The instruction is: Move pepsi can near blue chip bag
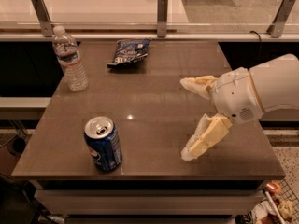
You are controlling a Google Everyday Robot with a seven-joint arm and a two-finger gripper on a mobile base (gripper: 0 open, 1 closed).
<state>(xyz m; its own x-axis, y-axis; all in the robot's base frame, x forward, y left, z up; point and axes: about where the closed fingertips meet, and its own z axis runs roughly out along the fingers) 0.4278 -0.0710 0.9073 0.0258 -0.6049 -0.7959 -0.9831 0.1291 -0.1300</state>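
reach in hand: the gripper [185, 119] is held wide and empty, right of the can [103, 144], well apart. the bag [129, 53] is seen far behind the can. next, the can must be straddled, then clamped.

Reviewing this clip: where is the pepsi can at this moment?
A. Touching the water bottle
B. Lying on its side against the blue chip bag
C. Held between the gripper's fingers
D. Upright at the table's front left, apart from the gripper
D: the pepsi can stands upright at the front left of the table. The gripper is open and empty to its right, and the blue chip bag lies at the far edge.
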